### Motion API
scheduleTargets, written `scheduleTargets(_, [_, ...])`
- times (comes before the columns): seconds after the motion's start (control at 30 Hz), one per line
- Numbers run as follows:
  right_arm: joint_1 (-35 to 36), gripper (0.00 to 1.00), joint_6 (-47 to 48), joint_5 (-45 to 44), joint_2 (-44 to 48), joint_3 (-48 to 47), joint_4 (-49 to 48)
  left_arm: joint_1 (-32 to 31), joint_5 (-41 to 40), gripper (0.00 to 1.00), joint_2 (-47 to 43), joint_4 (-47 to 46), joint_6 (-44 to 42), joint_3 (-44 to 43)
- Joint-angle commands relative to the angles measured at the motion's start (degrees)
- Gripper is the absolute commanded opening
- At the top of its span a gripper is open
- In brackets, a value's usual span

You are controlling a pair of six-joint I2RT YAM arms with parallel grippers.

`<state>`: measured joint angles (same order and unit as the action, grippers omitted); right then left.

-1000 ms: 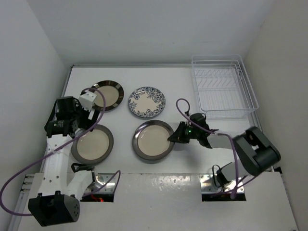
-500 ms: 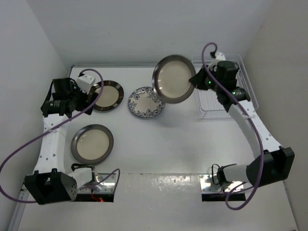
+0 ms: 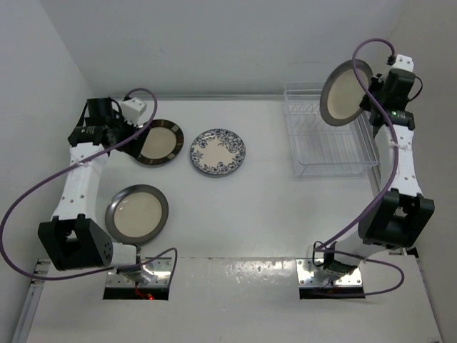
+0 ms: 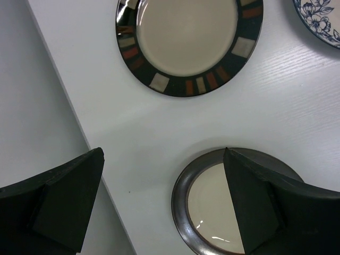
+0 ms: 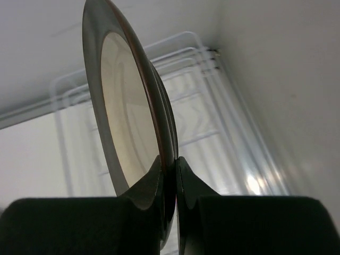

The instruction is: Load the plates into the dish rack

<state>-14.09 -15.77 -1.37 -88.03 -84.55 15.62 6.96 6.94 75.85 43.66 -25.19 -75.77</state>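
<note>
Plate (image 3: 345, 91) rim pinched by right end effector (image 5: 168, 162) above dish rack (image 3: 333, 136); left end effector (image 4: 163, 175) spread wide, holding nothing.

The dish rack (image 3: 330, 139) is set at the far right of the table (image 3: 271, 200). Above it the raised plate (image 3: 345, 91) is held on edge, pinched by the right gripper (image 3: 373, 100). On the left half, the back-left plate (image 3: 158, 141) and the middle plate (image 3: 218, 151) are laid side by side, and the near plate (image 3: 136, 213) is laid in front of the former.
</note>
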Motion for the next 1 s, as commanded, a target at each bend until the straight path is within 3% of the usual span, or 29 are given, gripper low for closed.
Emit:
scheduleTargets(0.0, [-2.52,0.00,6.09,-1.53,0.84,-4.74,-11.84,-0.81,-0.17,1.00,2.62,1.07,0.32,-3.85])
scheduleTargets(0.5, [-2.97,0.00,27.81,-8.12,-13.74,-18.18,-19.40,0.86,1.50,1.00,11.25,4.15,0.93,-7.28])
scheduleTargets(0.7, [-0.16,0.00,34.48,-11.72,-15.94,-15.82,-22.29,0.86,2.82,1.00,12.39,5.21,0.93,-7.82])
scheduleTargets(0.97, [3.45,0.00,42.65,-17.00,-14.54,-5.55,-35.89,0.86,2.82,1.00,13.44,5.21,0.93,-7.82])
